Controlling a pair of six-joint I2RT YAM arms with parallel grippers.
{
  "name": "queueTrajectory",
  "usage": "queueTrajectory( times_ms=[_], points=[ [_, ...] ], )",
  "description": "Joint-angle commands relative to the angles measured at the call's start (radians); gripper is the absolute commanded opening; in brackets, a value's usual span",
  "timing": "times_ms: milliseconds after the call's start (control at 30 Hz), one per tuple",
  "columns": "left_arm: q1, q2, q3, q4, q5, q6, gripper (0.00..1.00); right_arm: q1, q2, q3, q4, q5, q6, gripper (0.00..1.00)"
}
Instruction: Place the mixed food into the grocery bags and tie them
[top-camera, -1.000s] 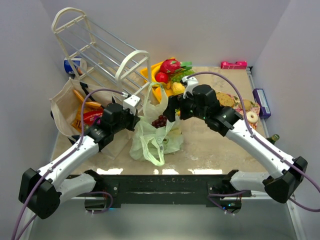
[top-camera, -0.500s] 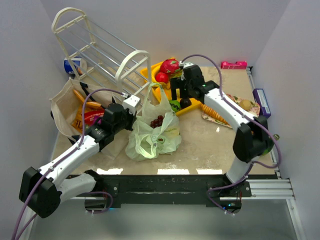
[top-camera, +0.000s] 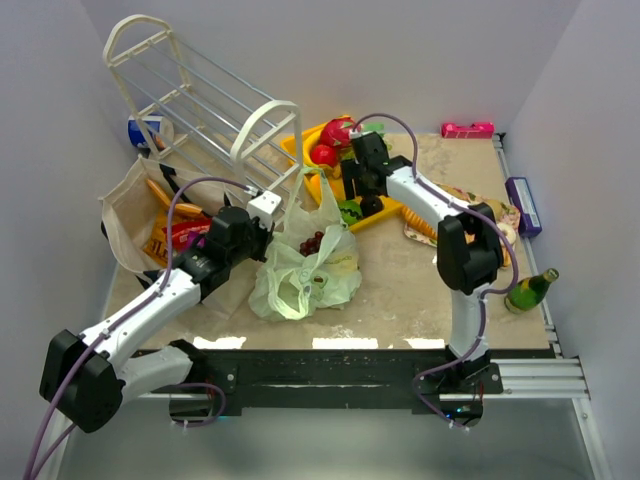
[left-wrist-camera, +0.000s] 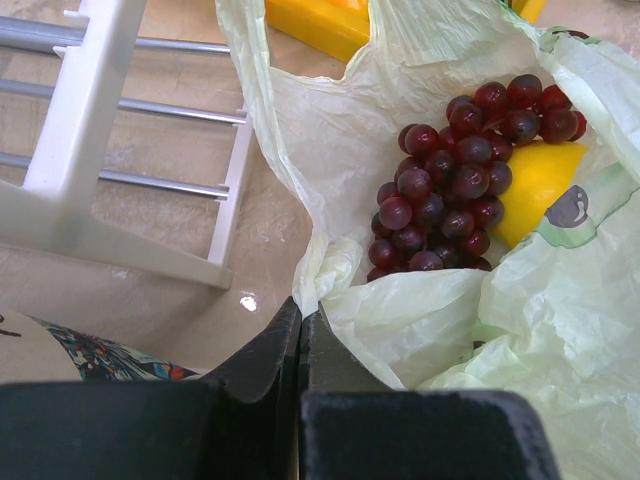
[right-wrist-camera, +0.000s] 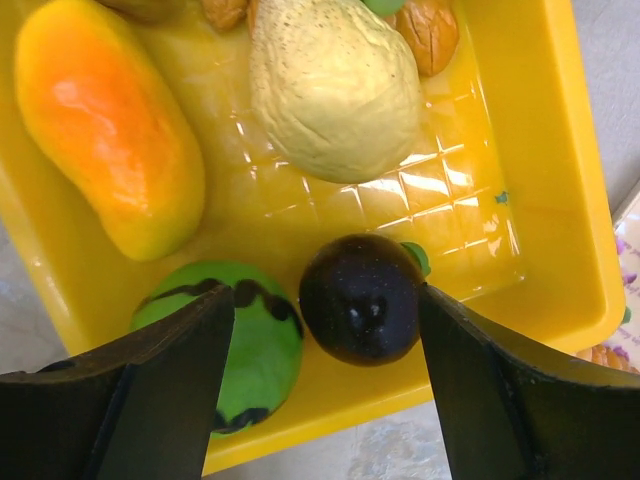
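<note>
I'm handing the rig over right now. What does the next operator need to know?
The left gripper is shut on the rim of the green bag, which is open.
The right gripper is open, jaws either side of a dark round fruit in the yellow tray.
Done: grapes and a yellow piece are in the green bag; the beige tote has items in it.
Left: more tray fruit to bag, and neither bag looks tied.

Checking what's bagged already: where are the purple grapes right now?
In the left wrist view, the grapes lie inside the pale-green bag, against a yellow fruit.
</note>
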Motion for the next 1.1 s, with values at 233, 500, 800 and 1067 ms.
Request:
queueTrajectory(
  times_ms=[233,500,800,1067],
  points=[
    [-0.001,0.006,0.018,0.033,0.002,0.021,0.0,-0.043,0.016,-0.057,0.006,-0.035,0.007,0.76],
    [-0.002,0.002,0.016,0.036,0.012,0.018,0.0,-0.052,0.085,-0.054,0.011,-0.085,0.025,0.75],
    [-0.002,-0.003,0.016,0.04,0.025,0.015,0.0,-0.052,-0.022,-0.053,0.0,-0.095,0.008,0.41],
    [-0.001,-0.02,0.014,0.048,0.028,0.01,0.0,0.019,-0.462,-0.232,0.14,-0.242,0.042,0.27]
  ],
)
